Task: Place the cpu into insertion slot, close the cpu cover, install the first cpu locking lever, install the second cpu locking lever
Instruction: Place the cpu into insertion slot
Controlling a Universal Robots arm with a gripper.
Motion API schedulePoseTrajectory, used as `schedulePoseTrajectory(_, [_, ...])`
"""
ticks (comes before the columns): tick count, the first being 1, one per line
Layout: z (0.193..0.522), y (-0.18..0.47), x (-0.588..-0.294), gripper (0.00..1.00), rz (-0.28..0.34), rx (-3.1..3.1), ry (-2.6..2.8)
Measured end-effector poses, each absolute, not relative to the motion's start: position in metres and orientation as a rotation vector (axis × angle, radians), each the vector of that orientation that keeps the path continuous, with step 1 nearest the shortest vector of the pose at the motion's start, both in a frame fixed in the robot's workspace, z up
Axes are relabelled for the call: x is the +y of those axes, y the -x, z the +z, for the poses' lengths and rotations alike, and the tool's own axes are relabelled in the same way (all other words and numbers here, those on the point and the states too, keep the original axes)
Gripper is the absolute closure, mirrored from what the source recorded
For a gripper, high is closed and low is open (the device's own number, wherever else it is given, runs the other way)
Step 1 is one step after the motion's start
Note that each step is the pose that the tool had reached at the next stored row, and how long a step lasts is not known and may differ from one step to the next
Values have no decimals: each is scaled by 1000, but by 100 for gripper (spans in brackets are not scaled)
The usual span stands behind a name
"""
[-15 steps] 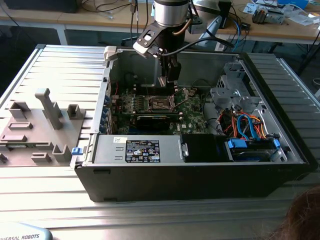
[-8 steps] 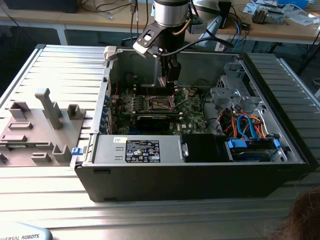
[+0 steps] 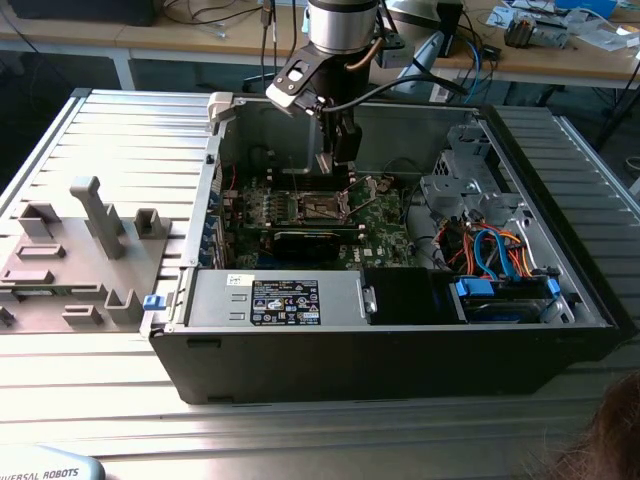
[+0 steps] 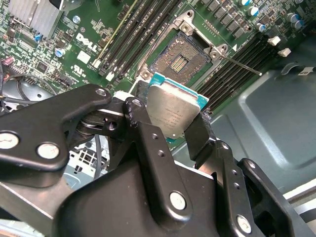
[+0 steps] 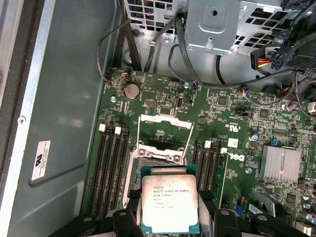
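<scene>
Open computer case (image 3: 400, 350), green motherboard (image 5: 237, 133) flat inside it, gripper (image 3: 344, 170) over the board, cpu cover (image 5: 166, 119) swung up (hinged along one edge), insertion slot (image 4: 178, 61) exposed, cpu (image 5: 169, 202) pinched between both fingers, near the slot, not in it.

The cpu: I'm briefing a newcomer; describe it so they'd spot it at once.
Inside the open black computer case, above the green motherboard, the gripper hangs by the insertion slot. Between its fingers is the cpu: a small flat square, dull silver on top, green-edged, unlike the dark slot.
</scene>
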State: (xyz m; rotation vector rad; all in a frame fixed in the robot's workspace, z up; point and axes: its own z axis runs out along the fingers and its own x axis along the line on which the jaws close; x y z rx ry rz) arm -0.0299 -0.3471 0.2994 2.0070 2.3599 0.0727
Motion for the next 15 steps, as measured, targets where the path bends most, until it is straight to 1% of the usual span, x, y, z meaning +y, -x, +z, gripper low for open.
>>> schedulePoseTrajectory(15, [299,30,-347,46,72,2352,-2016])
